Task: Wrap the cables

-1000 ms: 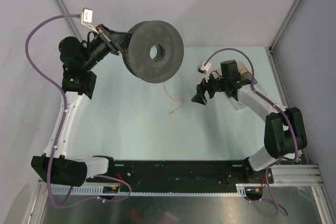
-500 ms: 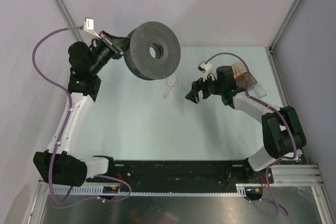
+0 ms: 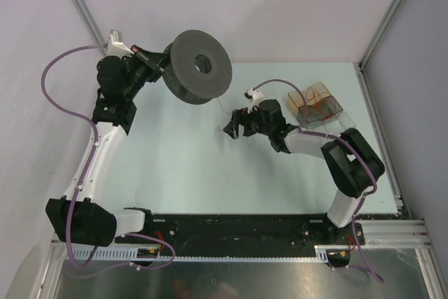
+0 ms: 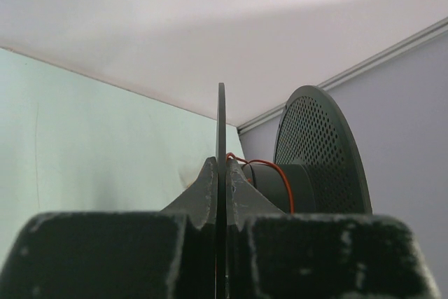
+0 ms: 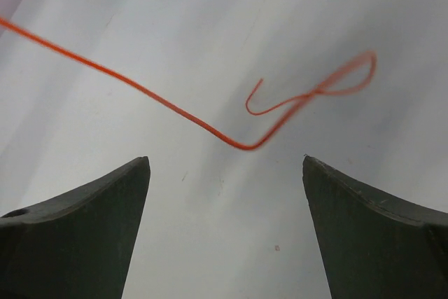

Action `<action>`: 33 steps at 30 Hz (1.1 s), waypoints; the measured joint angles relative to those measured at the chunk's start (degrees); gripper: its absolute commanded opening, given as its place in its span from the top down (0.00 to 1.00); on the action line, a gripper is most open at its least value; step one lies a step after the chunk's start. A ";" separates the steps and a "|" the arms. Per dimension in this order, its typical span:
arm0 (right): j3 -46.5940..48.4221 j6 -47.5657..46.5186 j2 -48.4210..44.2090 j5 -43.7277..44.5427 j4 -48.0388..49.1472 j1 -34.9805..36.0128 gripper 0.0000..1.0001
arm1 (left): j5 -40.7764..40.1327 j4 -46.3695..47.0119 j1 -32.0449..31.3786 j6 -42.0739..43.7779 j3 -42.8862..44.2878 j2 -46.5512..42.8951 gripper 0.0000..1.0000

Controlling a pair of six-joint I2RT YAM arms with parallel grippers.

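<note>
Your left gripper (image 4: pixel 221 173) clamps spool (image 4: pixel 318 152) flange; right gripper (image 5: pixel 224 162) spread wide above cable (image 5: pixel 175 111). Hair-thin, likely springy, slippery: pinch near bend.

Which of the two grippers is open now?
The right gripper: its jaws stand apart over the orange wire, while the left gripper is shut on the spool.

Spool (image 4: pixel 322 152): matt dark-grey plastic; flange finely perforated, hub smooth. Cable (image 5: pixel 175 110): thin red-orange wire with a smooth, faintly glossy coating. Left claw (image 4: pixel 221 187): matt black plastic, lightly speckled, slightly rough. Right claw (image 5: pixel 226 166): matt dark plastic with smooth faces. Tabletop (image 3: pixel 182 166): pale green, smooth, matt. Storage box (image 3: pixel 318 103): clear glossy plastic. Arm links (image 3: pixel 89 164): smooth white plastic.
</note>
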 measured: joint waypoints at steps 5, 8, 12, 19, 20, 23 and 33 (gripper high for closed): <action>1.38 5.97 4.87 6.78 1.11 0.11 0.11 | -1.55 -0.33 0.11 -0.94 -0.11 1.70 1.00; 3.08 8.52 7.41 9.35 1.36 -0.26 0.14 | -2.12 -0.48 0.55 -1.92 -0.74 2.60 1.00; 5.55 11.21 10.49 11.02 2.47 -0.59 0.17 | -3.02 -0.87 1.18 -3.08 -1.75 3.50 1.00; 9.68 13.92 15.87 12.15 4.00 -0.11 0.24 | -3.48 -1.38 1.55 -4.39 -2.84 4.31 1.00; 10.16 14.19 16.61 12.24 4.02 -0.04 0.25 | -3.50 -1.38 1.60 -4.42 -2.89 4.35 1.00; 12.26 14.71 19.43 13.20 3.98 0.20 0.26 | -3.52 -1.38 1.81 -4.52 -2.95 4.35 1.00; 14.49 13.33 21.51 9.22 4.57 0.35 0.19 | 1.62 0.94 3.28 -5.35 -3.54 4.15 1.00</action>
